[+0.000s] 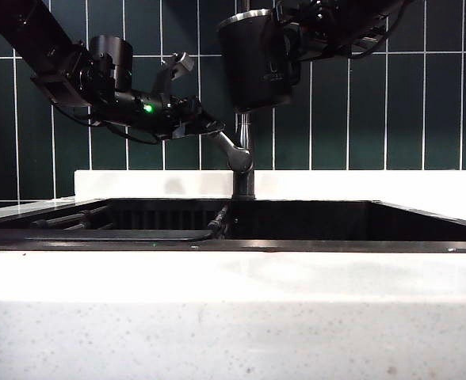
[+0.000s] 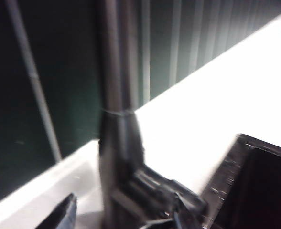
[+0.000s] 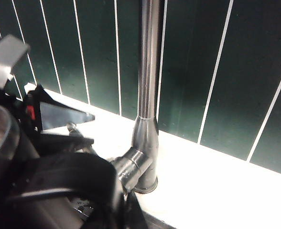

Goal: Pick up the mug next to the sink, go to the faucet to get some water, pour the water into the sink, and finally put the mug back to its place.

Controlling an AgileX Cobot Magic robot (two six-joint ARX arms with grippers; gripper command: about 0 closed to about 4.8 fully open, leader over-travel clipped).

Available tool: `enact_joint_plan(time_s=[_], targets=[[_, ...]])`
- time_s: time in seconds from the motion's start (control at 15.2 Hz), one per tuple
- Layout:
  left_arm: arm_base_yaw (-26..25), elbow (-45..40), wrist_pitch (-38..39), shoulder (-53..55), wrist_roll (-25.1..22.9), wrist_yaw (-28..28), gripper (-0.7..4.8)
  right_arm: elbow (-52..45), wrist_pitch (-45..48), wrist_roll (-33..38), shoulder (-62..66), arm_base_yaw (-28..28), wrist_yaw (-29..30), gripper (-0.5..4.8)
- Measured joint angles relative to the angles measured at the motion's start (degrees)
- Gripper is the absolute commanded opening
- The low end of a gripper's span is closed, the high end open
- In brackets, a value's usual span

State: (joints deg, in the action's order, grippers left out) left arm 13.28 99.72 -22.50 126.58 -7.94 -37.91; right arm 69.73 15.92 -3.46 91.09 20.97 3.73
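right hand has the mug clamped up at 12 o'clock, so nudge the half-open, empty left hand around the faucet lever at 9 o'clock gently

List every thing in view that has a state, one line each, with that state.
mug: off the counter, held up by the right gripper beside the faucet pipe, roughly upright.
faucet: no water seen running from it.
faucet lever: slanted out to the side, left gripper at its end.
left gripper: open, at the lever.
right gripper: shut on the mug.
sink: no water visible in it.
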Motion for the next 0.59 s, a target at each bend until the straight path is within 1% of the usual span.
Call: enact_joint_plan(time_s=[0.2, 0.26, 0.33, 0.39, 0.46, 0.53, 0.59], targets=[[-0.26, 0.00, 3.43, -2.84, -0.20, 1.95, 2.41, -0.02, -0.04, -0.26, 0.00, 0.00, -0.04, 0.21], [-0.59, 0.00, 5.05, -3.89, -0.24, 1.31, 2.42, -0.02, -0.04, -0.26, 0.00, 0.00, 0.00, 0.21], [-1.22, -0.04, 11.37, -6.32, -0.90, -2.03, 2.42, -0.02, -0.20, -0.26, 0.00, 0.02, 0.00, 0.21], [-1.22, -0.44, 15.76, -8.35, -2.45, -2.99, 2.42, -0.02, -0.42, -0.26, 0.00, 0.04, 0.00, 0.21], [-0.24, -1.55, 21.24, -12.52, -6.49, -3.52, 2.43, -0.02, -0.46, -0.28, 0.02, 0.02, -0.02, 0.21], [0.72, -2.69, 22.86, -15.32, -8.63, -3.72, 2.43, -0.02, -0.42, -0.28, 0.00, 0.02, -0.02, 0.21], [1.49, -4.02, 24.02, -17.73, -9.70, -3.96, 2.43, -0.02, -0.42, -0.50, 0.00, 0.00, 0.00, 0.21]])
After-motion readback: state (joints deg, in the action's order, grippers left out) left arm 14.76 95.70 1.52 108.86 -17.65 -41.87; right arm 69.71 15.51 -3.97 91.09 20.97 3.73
